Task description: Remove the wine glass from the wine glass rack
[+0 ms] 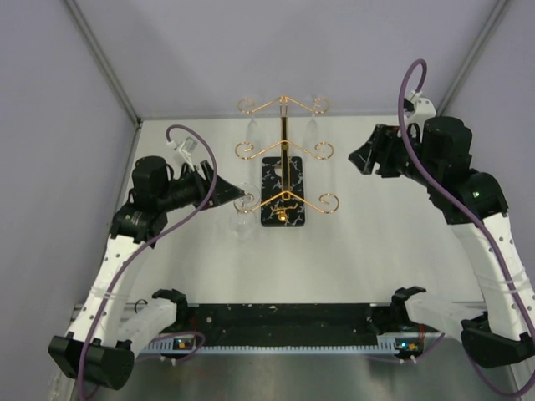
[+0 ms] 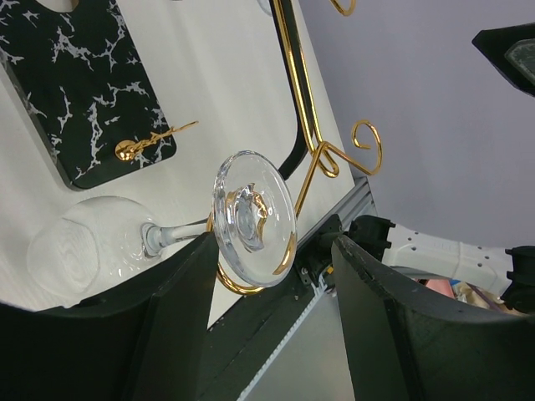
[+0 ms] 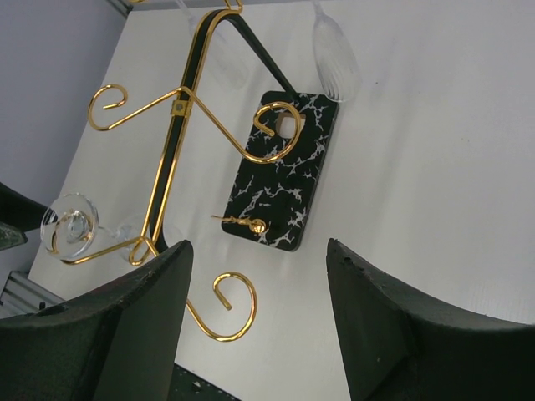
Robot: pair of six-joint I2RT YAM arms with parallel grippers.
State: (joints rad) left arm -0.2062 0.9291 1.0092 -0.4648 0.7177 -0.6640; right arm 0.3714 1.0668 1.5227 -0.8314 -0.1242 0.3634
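Note:
The wine glass rack (image 1: 284,150) is thin gold wire on a black marble-look base (image 1: 282,180), mid-table. A clear wine glass (image 1: 243,209) hangs upside down from its near-left scroll arm. In the left wrist view the glass's round foot (image 2: 253,217) sits in the gold loop, with the stem (image 2: 180,232) and bowl (image 2: 84,251) below it. My left gripper (image 2: 274,246) is open, its fingertips level with the foot and not closed on it. My right gripper (image 1: 361,159) hangs open to the rack's right, holding nothing; its wrist view shows the base (image 3: 280,167) and the same glass's foot (image 3: 71,225).
Two more glasses (image 1: 251,127) (image 1: 311,125) hang from the rack's far arms; one shows in the right wrist view (image 3: 334,58). A black strip (image 1: 284,322) runs along the table's near edge between the arm bases. Grey walls close in the back and sides.

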